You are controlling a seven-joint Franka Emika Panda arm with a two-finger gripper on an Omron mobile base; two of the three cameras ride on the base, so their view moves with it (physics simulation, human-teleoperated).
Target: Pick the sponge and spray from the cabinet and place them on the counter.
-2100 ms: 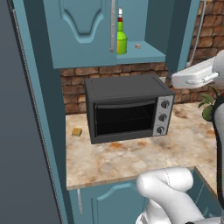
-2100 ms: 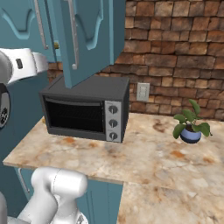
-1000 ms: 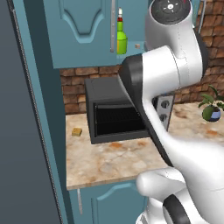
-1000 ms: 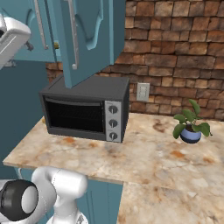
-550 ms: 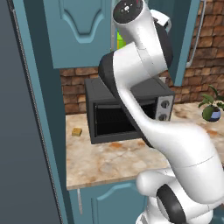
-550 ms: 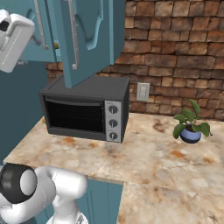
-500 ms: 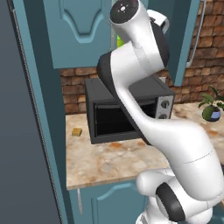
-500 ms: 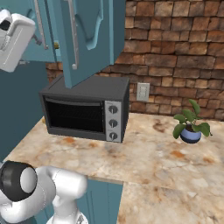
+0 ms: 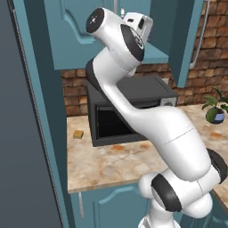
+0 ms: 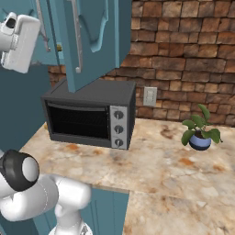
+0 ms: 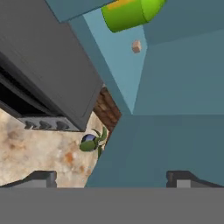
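Observation:
In the hand view the green spray (image 11: 131, 11) lies at the top edge, on the teal cabinet (image 11: 188, 65) shelf, well ahead of my gripper (image 11: 113, 177). Its dark fingertips (image 11: 41, 177) stand wide apart and open, with nothing between them. A tiny pale tan cube (image 11: 136, 46) sits just beside the bottle. From the left base view my white hand (image 9: 139, 23) is raised in front of the cabinet (image 9: 84, 40), above the shelf edge (image 9: 156, 52). My hand (image 10: 19, 41) also shows beside the open door (image 10: 96, 32). The sponge is the tiny tan cube. The counter (image 9: 111, 164) lies below.
A dark toaster oven (image 9: 129, 111) stands on the counter under the cabinet. A small orange-tan block (image 9: 78, 133) lies to its left. A potted plant (image 10: 199, 131) and a wall outlet (image 10: 149, 96) are to the right, before a brick wall.
The arm has swung up in front of the cabinet, and the hand has shifted slightly left near the shelf. The jaws have stayed open.

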